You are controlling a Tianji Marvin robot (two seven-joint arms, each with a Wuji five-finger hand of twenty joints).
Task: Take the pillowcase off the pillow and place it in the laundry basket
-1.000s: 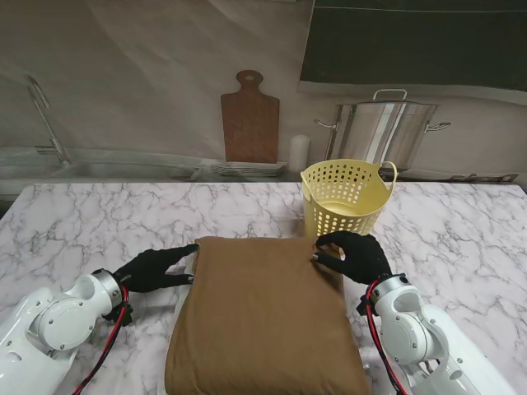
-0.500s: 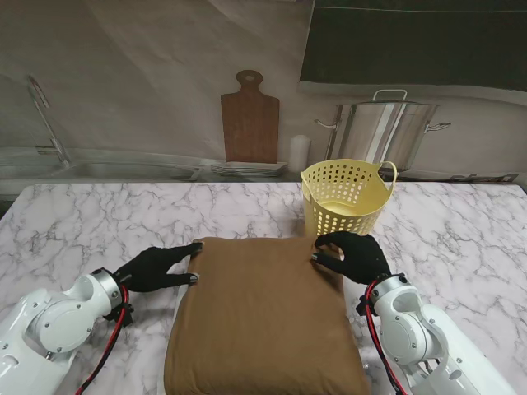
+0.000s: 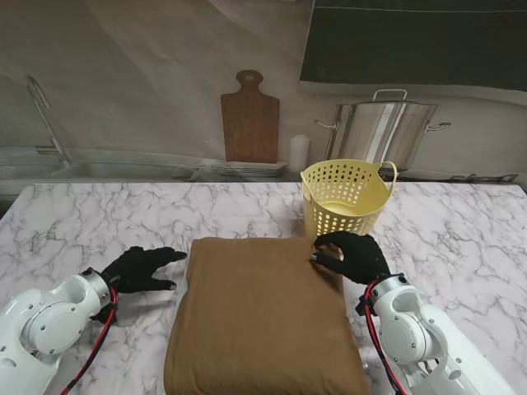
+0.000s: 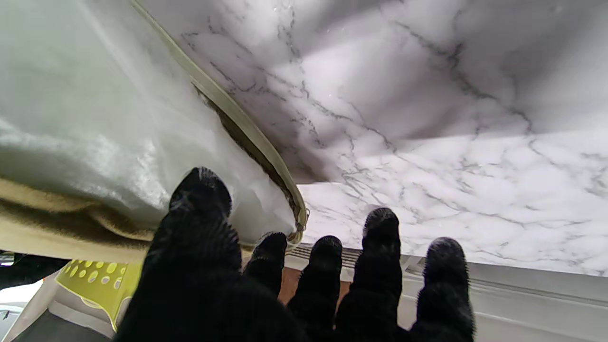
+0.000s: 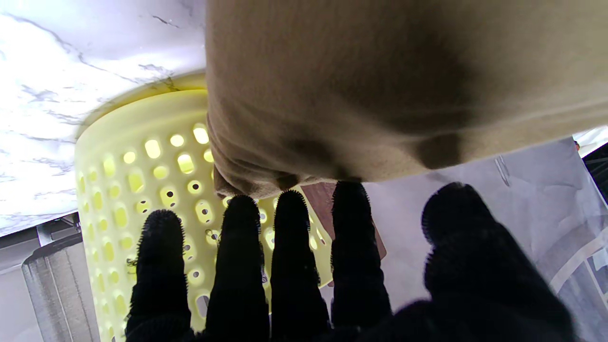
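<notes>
A pillow in a brown pillowcase [image 3: 263, 317] lies flat on the marble table in front of me. My left hand [image 3: 142, 268] hovers open above the table just left of its far left corner, fingers spread and apart from the cloth. The left wrist view shows the white pillow [image 4: 95, 118] inside the case's zip edge [image 4: 247, 137]. My right hand [image 3: 354, 253] sits at the far right corner, fingertips [image 5: 289, 209] touching the brown cloth [image 5: 380, 85] without clasping it. The yellow laundry basket [image 3: 346, 197] stands just beyond that corner.
A steel stockpot [image 3: 383, 132], a wooden cutting board [image 3: 249, 119] and a white cup [image 3: 299, 152] stand on the counter behind the table. A sink with a tap [image 3: 49, 132] is at the far left. Bare marble [image 3: 107, 222] spreads left of the pillow.
My left hand has pulled back to the left, away from the pillow's far left corner that it touched before. The right hand and the pillow have stayed put.
</notes>
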